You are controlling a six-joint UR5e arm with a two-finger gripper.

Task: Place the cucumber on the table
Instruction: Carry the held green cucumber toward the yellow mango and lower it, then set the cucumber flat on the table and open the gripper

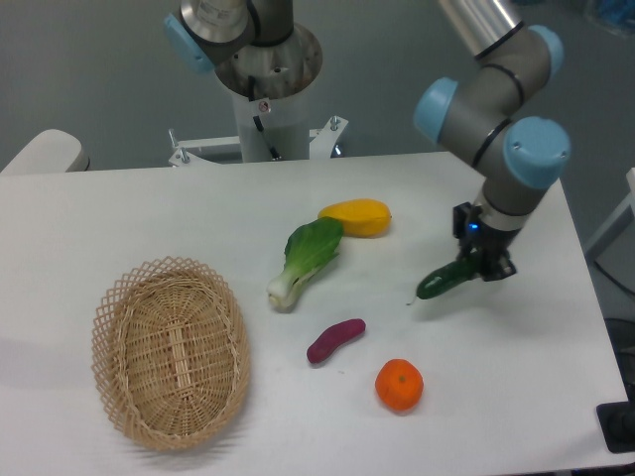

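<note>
The dark green cucumber [445, 281] hangs tilted, stem tip pointing down-left, just above the white table [516, 377] right of centre. My gripper [480, 264] is shut on the cucumber's upper right end, below the grey and blue wrist. I cannot tell whether the stem tip touches the table.
A yellow mango-like fruit [356, 217] and a bok choy [307, 258] lie left of the gripper. A purple sweet potato [335, 340] and an orange [399, 385] sit in front. A wicker basket [171, 351] stands at the front left. The arm's base [268, 89] rises at the back.
</note>
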